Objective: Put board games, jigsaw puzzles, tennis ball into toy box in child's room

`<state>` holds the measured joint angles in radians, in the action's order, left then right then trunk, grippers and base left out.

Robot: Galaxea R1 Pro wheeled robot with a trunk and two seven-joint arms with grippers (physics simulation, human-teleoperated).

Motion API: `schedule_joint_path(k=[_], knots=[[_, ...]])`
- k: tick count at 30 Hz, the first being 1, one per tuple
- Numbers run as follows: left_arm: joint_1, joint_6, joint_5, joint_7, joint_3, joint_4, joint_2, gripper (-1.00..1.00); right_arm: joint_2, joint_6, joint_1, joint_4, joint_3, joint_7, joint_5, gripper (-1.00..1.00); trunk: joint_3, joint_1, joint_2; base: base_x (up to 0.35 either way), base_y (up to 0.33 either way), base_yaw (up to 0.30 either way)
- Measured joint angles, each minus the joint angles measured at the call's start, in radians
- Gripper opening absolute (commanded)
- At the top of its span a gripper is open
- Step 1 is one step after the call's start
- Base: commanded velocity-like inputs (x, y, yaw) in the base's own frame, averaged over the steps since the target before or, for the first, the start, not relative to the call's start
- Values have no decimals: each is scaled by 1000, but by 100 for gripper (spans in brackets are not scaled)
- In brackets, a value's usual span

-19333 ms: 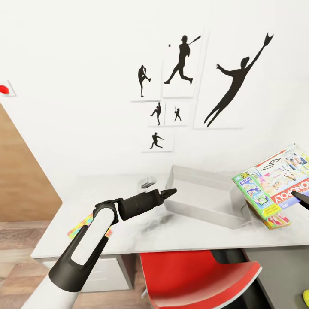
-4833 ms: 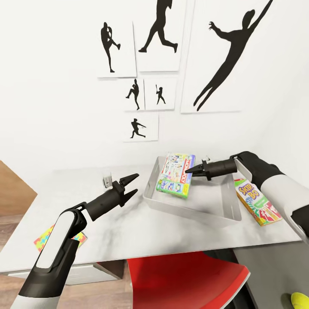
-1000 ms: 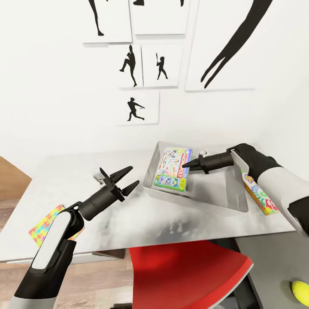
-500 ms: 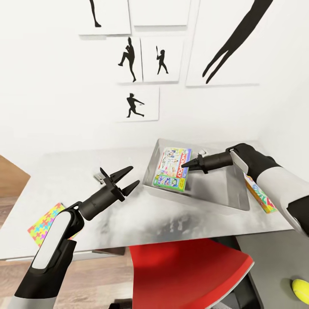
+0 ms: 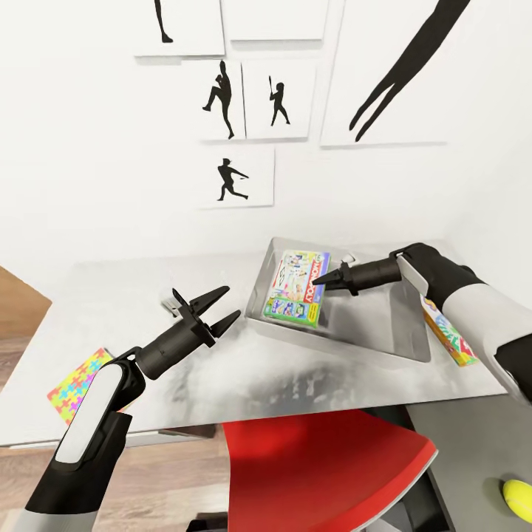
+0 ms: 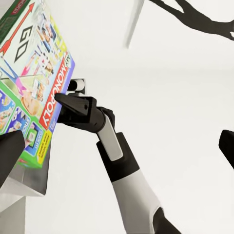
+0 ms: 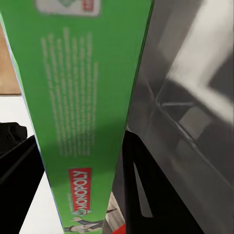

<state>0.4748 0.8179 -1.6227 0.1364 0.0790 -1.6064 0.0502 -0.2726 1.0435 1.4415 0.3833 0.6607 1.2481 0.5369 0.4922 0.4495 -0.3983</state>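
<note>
1. Grey worktop (image 5: 111, 295) spans mid-frame, against a white wall with black baseball silhouettes (image 5: 233, 181) upper centre.
2. Toy box (image 5: 391, 329) sits centre-right; the green-edged board game (image 5: 297, 288) lies tilted in its left end.
3. Right claw (image 5: 319, 281) clamps the game's edge.
4. Left claw (image 5: 220, 308) hovers spread, lower left of the box.
5. Jigsaw puzzle (image 5: 74, 384) at left edge, second board game (image 5: 449, 336) at right and tennis ball (image 5: 517, 499) at lower right are all partly hidden.

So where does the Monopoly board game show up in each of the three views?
Head view: the Monopoly board game sits right of centre, inside the toy box, the right gripper at its right edge.
Left wrist view: it fills the upper left, lid showing.
Right wrist view: its green edge runs down the middle-left.
Shared landmark: the toy box's grey wall, beside the game in the right wrist view and under it in the left wrist view.
</note>
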Motion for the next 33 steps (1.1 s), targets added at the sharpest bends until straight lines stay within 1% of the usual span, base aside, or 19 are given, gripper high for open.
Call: schedule_joint_path(k=[18, 33], knots=[[0, 0, 1, -1, 1, 0, 0, 100, 0, 0, 22, 0, 0, -1, 0, -100, 2, 0, 0, 0, 0, 0], [0, 0, 2, -6, 2, 0, 0, 100, 2, -1, 28, 0, 0, -1, -2, -100, 23, 0, 0, 0, 0, 0]])
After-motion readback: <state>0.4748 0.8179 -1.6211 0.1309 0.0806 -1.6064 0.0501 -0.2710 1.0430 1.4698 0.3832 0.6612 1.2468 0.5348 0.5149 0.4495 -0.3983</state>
